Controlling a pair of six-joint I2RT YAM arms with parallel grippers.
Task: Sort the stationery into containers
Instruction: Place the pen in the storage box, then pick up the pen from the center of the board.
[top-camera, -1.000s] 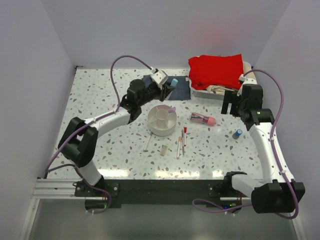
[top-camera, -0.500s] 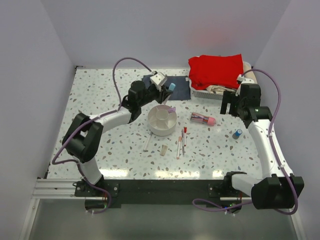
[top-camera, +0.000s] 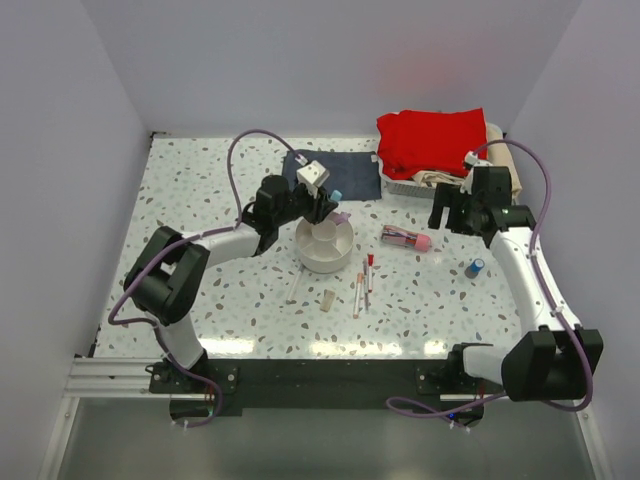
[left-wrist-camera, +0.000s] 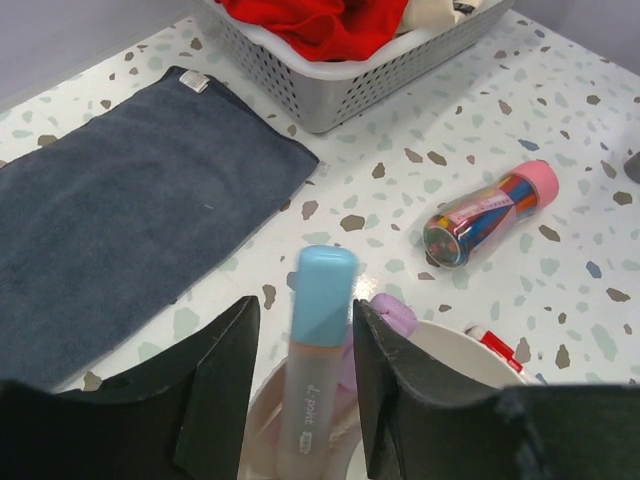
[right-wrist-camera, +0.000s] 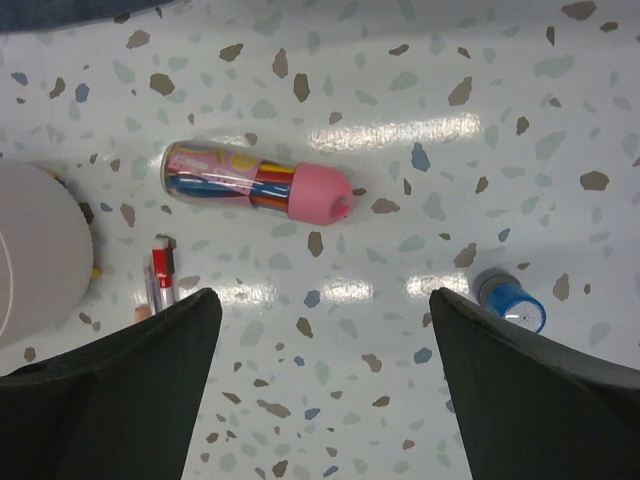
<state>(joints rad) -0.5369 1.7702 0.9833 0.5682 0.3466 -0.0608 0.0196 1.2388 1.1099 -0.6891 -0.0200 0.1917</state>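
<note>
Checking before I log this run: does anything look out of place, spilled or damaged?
Nothing is spilled or damaged. One small blue cylinder sits alone at the far right, well away from the pens lying beside the bowl.

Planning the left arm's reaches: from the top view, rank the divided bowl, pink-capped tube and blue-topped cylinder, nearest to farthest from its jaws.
1. Divided bowl, beneath the jaws of the left gripper.
2. Pink-capped tube, to the bowl's right.
3. Blue-topped cylinder, far right.
</note>
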